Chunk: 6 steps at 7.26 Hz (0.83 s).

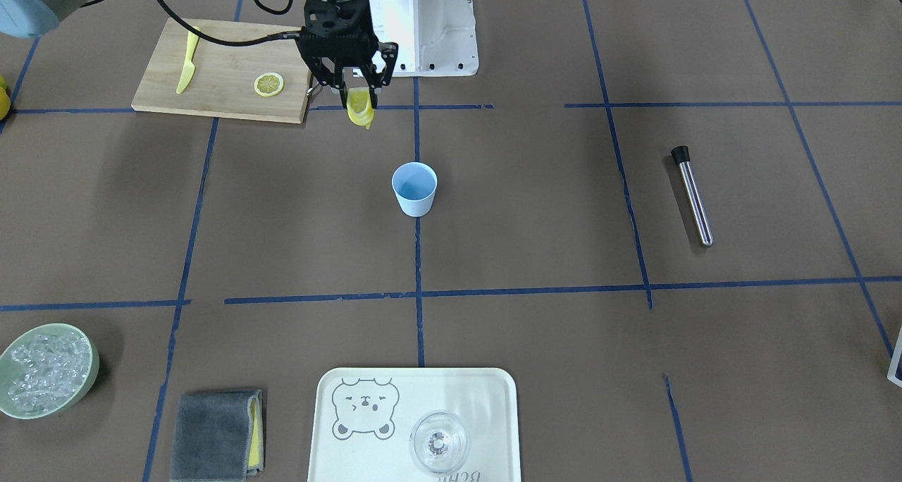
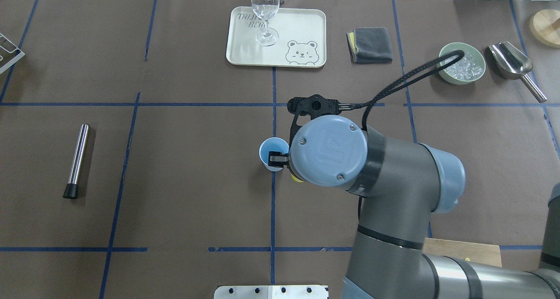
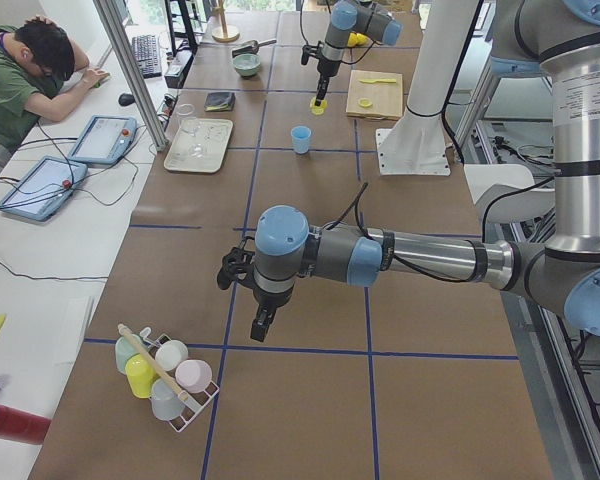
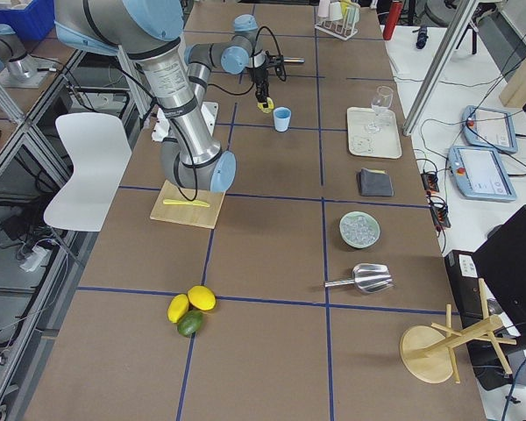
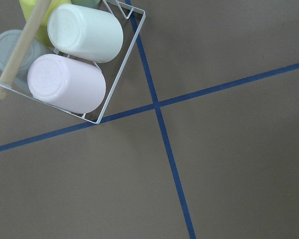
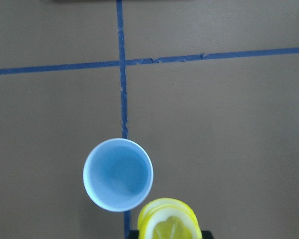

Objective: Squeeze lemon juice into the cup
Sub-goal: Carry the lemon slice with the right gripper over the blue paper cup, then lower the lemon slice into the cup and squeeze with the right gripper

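My right gripper (image 1: 358, 100) is shut on the lemon slice (image 1: 360, 113), which is pinched and folded between its fingers. It hangs in the air just past the cutting board's corner, on the robot's side of the light-blue cup (image 1: 414, 188). In the right wrist view the lemon (image 6: 168, 221) sits just beside the rim of the empty cup (image 6: 118, 174), not over its mouth. A second lemon slice (image 1: 268, 84) lies on the cutting board (image 1: 218, 59). My left gripper (image 3: 264, 322) hovers over the table near a cup rack; it is wide open.
A yellow knife (image 1: 187, 60) lies on the board. A tray (image 1: 486, 397) with a clear glass (image 1: 439, 442), a grey cloth (image 1: 215, 435) and a green bowl of ice (image 1: 44, 369) stand on the far side. A steel muddler (image 1: 692, 195) lies on my left. A cup rack (image 5: 65, 55) is near the left arm.
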Motion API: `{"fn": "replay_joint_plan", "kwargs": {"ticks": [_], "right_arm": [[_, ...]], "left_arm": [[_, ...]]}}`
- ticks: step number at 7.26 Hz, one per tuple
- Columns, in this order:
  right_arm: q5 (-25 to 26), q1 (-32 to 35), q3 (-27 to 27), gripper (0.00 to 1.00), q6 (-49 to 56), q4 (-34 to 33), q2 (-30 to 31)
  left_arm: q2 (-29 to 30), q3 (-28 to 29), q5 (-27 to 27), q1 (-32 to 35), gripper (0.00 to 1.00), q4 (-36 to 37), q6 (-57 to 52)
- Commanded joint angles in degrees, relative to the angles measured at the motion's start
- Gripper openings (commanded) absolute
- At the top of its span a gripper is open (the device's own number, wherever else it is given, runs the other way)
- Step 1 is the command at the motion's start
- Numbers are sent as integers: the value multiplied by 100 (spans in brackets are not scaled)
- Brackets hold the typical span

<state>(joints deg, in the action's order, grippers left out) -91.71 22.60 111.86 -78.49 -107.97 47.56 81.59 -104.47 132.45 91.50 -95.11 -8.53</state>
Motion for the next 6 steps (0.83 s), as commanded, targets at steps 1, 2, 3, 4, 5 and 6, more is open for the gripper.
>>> {"fn": "replay_joint_plan", "kwargs": {"ticks": [1,2,3,4,5,6], "right_arm": [[-14,200,-1031,0,115,309,-651],[-14,201,-1330,0,132,607,-652],[-23,201,-1446,0,184,636,-661],[-14,201,-1508,0,255,637,-652],[-23,201,-1544,2,255,637,-643],[-31,192,-1544,40,255,645,-652]], "left_arm": [[-3,32,0,0,100,1,0],[-3,40,0,0,100,19,0],[-12,66,0,0,100,10,0],[-12,93,0,0,100,10,0],[-12,111,0,0,100,10,-9],[-12,119,0,0,100,2,0]]}}
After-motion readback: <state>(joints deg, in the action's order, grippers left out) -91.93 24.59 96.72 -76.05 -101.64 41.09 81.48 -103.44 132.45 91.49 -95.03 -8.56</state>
